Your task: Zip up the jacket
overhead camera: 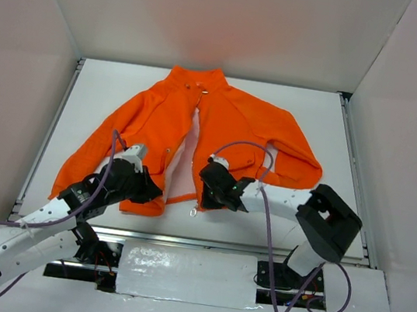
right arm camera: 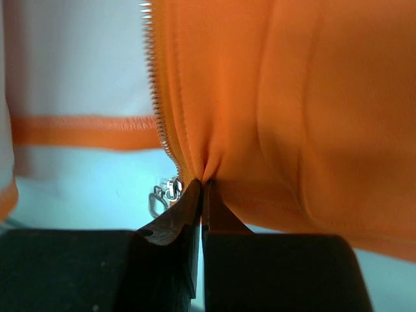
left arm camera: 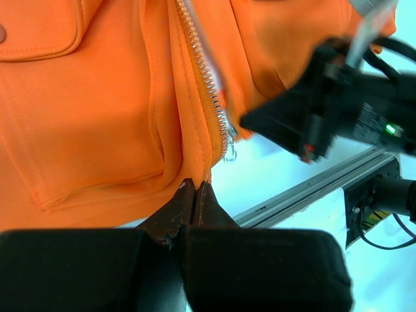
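Note:
The orange jacket lies flat on the table with its collar at the far side. Its front is open and shows whitish lining. My left gripper is shut on the bottom hem of the left front panel, its fingertips pinching the cloth just beside the zipper teeth. My right gripper is shut on the hem of the right front panel, next to the metal zipper slider and pull. The two panels' lower corners are a short way apart.
White walls enclose the table on three sides. A metal rail runs along the near edge, with a white taped patch below it. The right arm's purple cable arcs over the jacket's right side.

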You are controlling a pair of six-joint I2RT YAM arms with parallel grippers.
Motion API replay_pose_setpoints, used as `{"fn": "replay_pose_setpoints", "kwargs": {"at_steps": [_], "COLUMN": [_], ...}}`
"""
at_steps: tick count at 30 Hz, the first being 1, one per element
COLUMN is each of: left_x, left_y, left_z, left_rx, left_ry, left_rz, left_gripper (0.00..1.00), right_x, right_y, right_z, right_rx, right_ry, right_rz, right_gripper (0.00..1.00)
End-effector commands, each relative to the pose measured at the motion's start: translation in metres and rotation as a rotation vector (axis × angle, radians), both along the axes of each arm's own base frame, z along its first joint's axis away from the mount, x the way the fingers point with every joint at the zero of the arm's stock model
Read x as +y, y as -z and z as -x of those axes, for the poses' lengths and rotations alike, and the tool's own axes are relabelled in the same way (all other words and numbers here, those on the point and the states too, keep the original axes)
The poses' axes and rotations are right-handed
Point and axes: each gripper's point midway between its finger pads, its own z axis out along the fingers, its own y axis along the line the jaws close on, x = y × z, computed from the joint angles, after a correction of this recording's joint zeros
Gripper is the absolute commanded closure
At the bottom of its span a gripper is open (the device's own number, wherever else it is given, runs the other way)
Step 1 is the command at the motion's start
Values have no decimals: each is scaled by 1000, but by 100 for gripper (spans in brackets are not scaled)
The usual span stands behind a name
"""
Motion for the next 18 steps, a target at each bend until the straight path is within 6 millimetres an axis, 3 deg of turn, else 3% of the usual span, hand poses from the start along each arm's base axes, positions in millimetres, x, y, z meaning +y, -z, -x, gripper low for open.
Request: {"fn": "replay_pose_setpoints", "kwargs": {"at_steps": [1,3,4,6,7,8,18], "left_x": [-5,-9,-9,-13,-15,-16,-46], "left_y": [-7,-16,-17,-26,-28,-29,-72], "left_z": [-10,-16,-17,-24,-26,-28,-52], "left_rx": [-47,-88,-99,-138,-147,-156,-324], "left_ry": [-27,-39,-41,-50,-47,-44,17], "left_rz": [55,97,106,139,144,140,265], "left_gripper": [100,100,100,100,100,100,100], "right_x": [8,10,8,18,13,18,-5], "right_y": [-22,-47,-49,-78,-73,-93,-129], "right_z": [16,11,15,16,22,21,17], "right_rx": [14,-37,-42,-106,-109,-150,-323], "right_ry": [105,154,157,128,112,99,148], "right_rz": [-182,-284,-300,-417,-430,-513,-682], "right_gripper": [100,100,100,100,100,100,100]}}
